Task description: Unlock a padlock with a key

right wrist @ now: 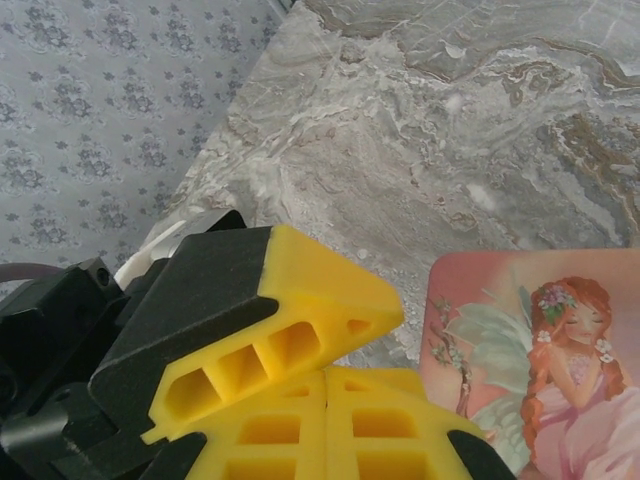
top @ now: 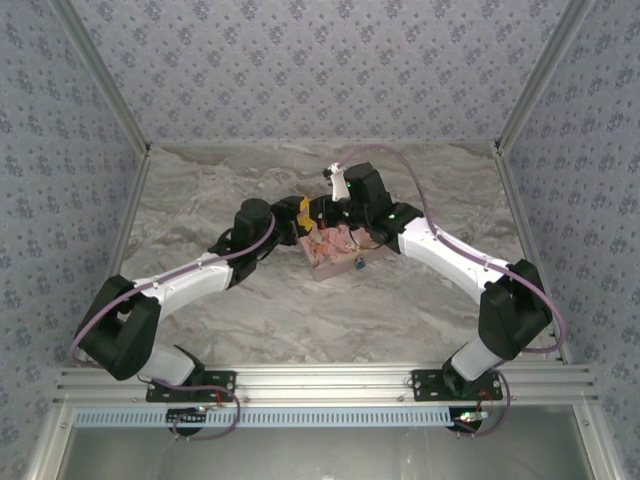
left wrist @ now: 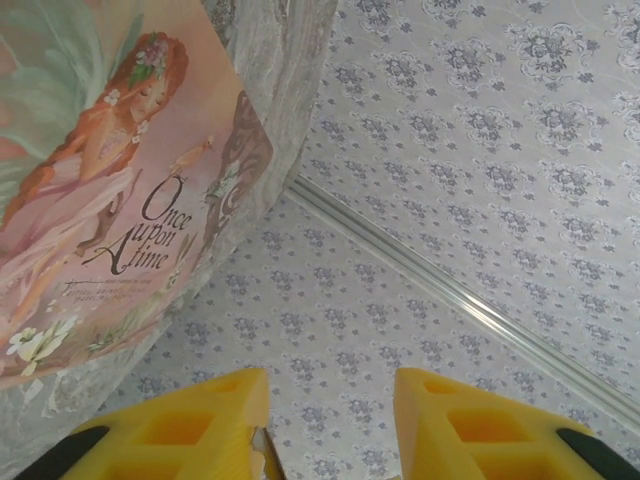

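1 padlock [top: 357,265], 1 pink box [top: 328,252]

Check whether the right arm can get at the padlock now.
Probably yes: the padlock lies uncovered by the box's near right corner, close to that arm's wrist, with nothing over it.

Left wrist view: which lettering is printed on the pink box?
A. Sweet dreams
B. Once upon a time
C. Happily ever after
B: the pink box carries dark script reading "Once upon a time" just right of the red-haired fairy picture.
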### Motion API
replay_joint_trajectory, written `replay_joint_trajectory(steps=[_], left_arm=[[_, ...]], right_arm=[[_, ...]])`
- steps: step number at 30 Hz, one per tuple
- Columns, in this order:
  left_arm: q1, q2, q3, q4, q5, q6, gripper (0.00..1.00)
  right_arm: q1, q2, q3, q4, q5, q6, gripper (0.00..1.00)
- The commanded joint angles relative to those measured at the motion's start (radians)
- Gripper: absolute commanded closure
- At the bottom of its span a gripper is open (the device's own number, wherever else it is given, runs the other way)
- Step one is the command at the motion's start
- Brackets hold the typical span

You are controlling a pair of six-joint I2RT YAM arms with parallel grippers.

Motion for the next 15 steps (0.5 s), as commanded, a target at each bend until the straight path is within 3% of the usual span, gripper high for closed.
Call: replay_joint_trajectory(steps=[1,15], left_arm=[[-0.007,-0.016,0.0,0.024,-0.017,-0.238,0.65],[-0.006,-0.013,-0.02,0.022,-0.03,-0.252,0.75]], right_arm=[[0.008,-0.027,-0.016,-0.008,0.027,0.013,1.0],[0.001,-0.037,-0.024,-0.01,0.048,0.016,1.0]])
